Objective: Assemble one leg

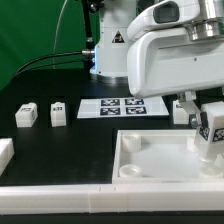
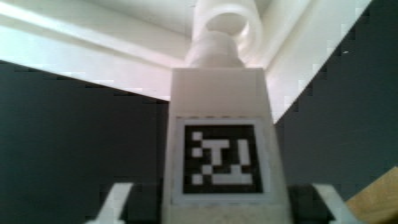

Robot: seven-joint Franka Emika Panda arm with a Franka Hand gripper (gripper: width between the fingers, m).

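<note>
My gripper point(image 1: 203, 117) is shut on a leg point(image 1: 210, 134), a small white block with a black-and-white marker. It holds the leg upright over the near right corner of the big white tray-like piece point(image 1: 150, 172). In the wrist view the leg point(image 2: 222, 130) sits between my fingers point(image 2: 121, 205), and its far end meets a round corner socket point(image 2: 226, 22) of the tray-like piece point(image 2: 89, 50). I cannot tell whether it is seated in the socket. Two more legs point(image 1: 26, 114) point(image 1: 58, 112) stand on the black table at the exterior view's left.
The marker board point(image 1: 122, 106) lies behind the tray-like piece. A long white bar point(image 1: 90, 200) runs along the front edge. Another white part point(image 1: 5, 152) sits at the exterior view's far left. The robot base point(image 1: 108, 50) stands at the back.
</note>
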